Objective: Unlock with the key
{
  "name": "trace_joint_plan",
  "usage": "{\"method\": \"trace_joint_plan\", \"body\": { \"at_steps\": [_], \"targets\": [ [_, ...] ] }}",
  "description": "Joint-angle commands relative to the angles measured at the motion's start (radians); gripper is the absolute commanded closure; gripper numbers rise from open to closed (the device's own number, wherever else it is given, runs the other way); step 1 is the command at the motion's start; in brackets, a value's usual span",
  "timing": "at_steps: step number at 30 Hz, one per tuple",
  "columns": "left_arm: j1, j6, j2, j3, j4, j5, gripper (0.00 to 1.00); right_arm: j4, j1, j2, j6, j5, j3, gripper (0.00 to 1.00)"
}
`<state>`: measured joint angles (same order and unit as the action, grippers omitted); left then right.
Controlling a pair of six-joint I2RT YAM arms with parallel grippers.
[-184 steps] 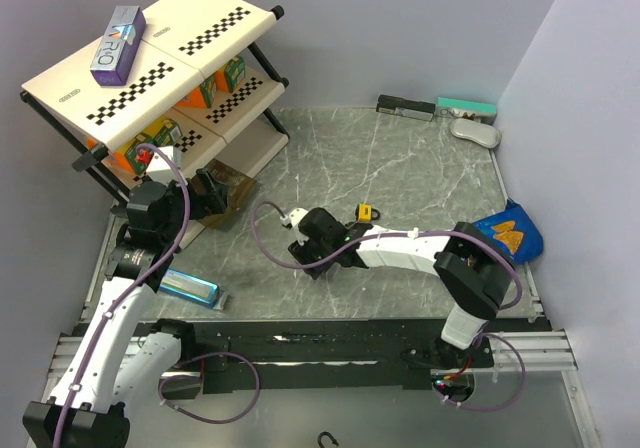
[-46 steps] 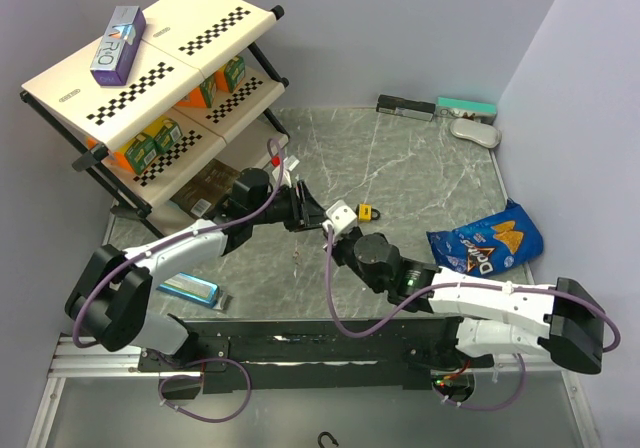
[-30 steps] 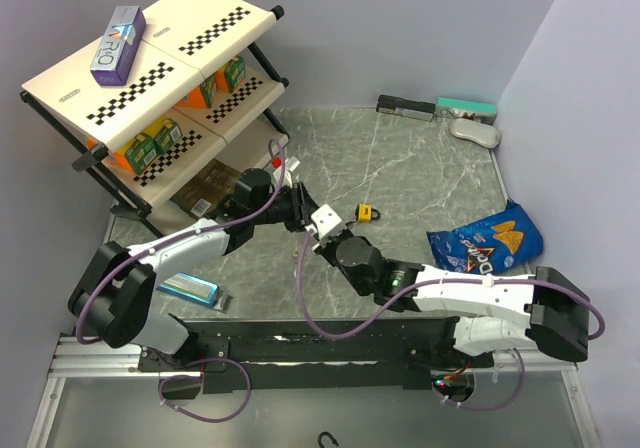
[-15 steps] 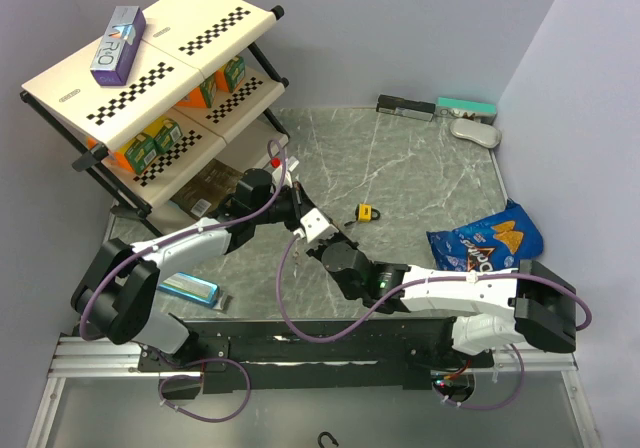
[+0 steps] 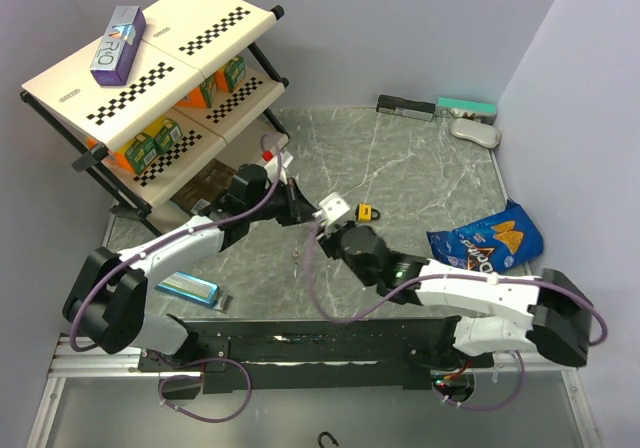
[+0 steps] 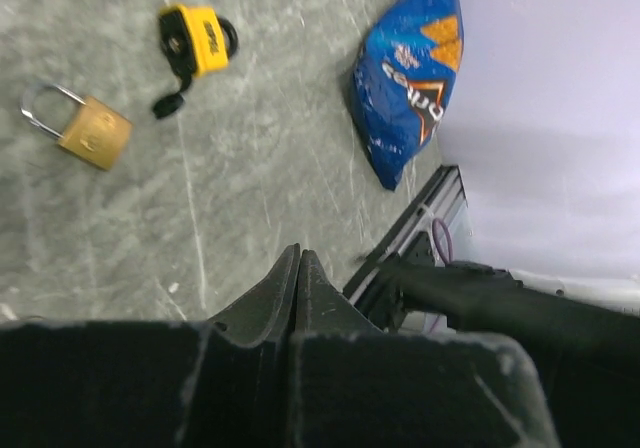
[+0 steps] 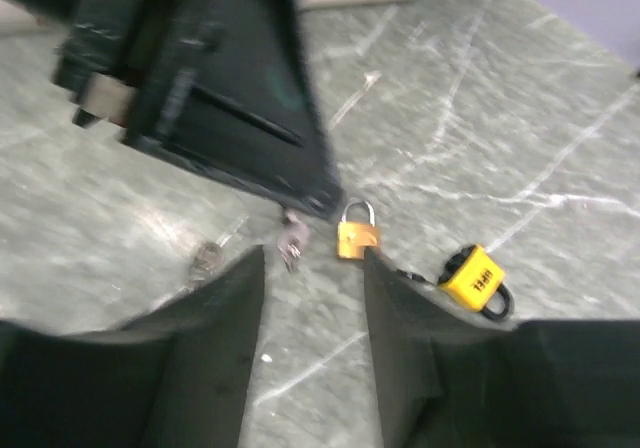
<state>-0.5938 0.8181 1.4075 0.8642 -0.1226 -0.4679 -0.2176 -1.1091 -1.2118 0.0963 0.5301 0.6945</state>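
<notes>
Table (image 5: 420,168): grey marbled top; both arms meet at the centre of the overhead view.
Chip bag (image 6: 410,78): blue, at the upper right of the left wrist view, well apart from the locks.
Right gripper (image 7: 312,268): its fingers are spread with nothing between them, framing the lower middle of its own view.
Left gripper (image 6: 298,260): its fingers are pressed tip to tip at the low centre of its view. In the right wrist view it reaches in from the upper left.
Yellow padlock (image 6: 195,40): lies flat at the upper left of the left wrist view, near the brass one but not touching it.
Brass padlock (image 7: 357,238): lies flat at the centre of the right wrist view, shackle closed and pointing to the top of the frame.
Key (image 7: 291,243): just left of the brass padlock, directly under the left gripper's tip. The blur makes it uncertain, but the key looks pinched there and hanging down.
Step in hand: probably bringing the key to a keyway. To do this well, the free right gripper should steady the lock body with the keyway facing the key. The blade should be lined up straight before it is pushed in, since a skewed entry could slide the lock away or twist the key out of the pinch.
</notes>
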Motion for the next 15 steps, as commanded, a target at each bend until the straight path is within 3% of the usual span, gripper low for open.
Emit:
{"method": "trace_joint_plan", "body": {
  "at_steps": [1, 5, 8, 11, 15],
  "targets": [
    [0.041, -0.033, -0.048, -0.007, -0.047, 0.002, 0.99, -0.045, 0.106, 0.148, -0.125, -0.291, -0.055, 0.43],
    [0.061, -0.057, -0.061, -0.007, -0.075, -0.031, 0.99, -0.069, 0.285, 0.233, -0.237, -0.559, -0.113, 0.26],
    [0.061, -0.1, -0.068, 0.004, -0.126, -0.118, 0.99, -0.097, 0.373, 0.267, -0.308, -0.804, -0.142, 0.22],
    [0.061, -0.132, -0.073, 0.015, -0.187, -0.25, 0.99, -0.127, 0.443, 0.27, -0.369, -0.978, -0.148, 0.21],
    [0.061, -0.145, -0.108, -0.001, -0.288, -0.379, 0.99, -0.329, 0.535, 0.265, -0.501, -1.175, -0.203, 0.23]
  ]
}}
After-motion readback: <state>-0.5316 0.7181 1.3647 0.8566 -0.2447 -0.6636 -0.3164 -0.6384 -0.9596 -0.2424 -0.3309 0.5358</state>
